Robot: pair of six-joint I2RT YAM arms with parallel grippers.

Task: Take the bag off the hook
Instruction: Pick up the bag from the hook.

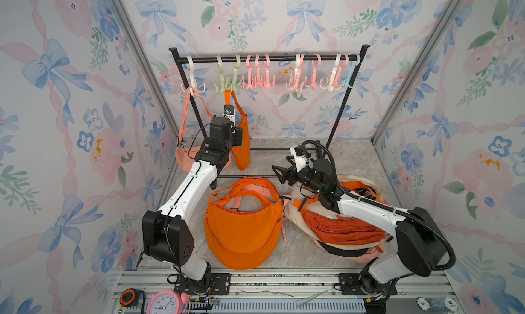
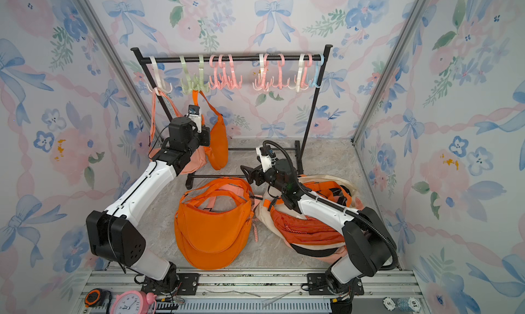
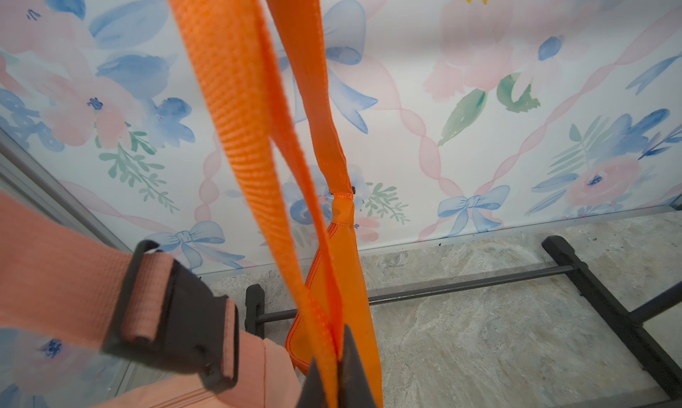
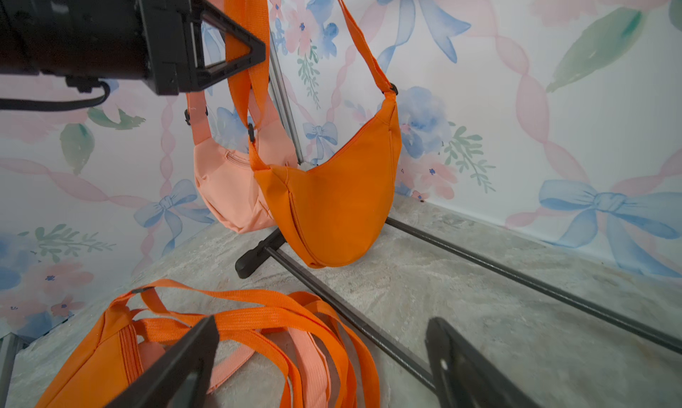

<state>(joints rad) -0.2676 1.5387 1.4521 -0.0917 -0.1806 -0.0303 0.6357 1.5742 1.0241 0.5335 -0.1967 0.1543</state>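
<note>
The left gripper (image 3: 332,376) is clamped flat on the strap (image 3: 236,129) of the orange bag (image 4: 339,203), partway down (below the loop). The bag hangs from a green hook (image 1: 228,86) on the rail (image 1: 270,59), just beside a peach bag (image 4: 228,192). The right gripper (image 4: 321,369) gapes wide and empty above the floor. Pulling outward instead of up would likely snag the strap on the hook's prong and drag the hook along. The webbing may also slip.

Floral bow-print walls (image 1: 284,14), grey marbled floor (image 1: 298,253), aluminium corner posts (image 1: 134,42)
</note>
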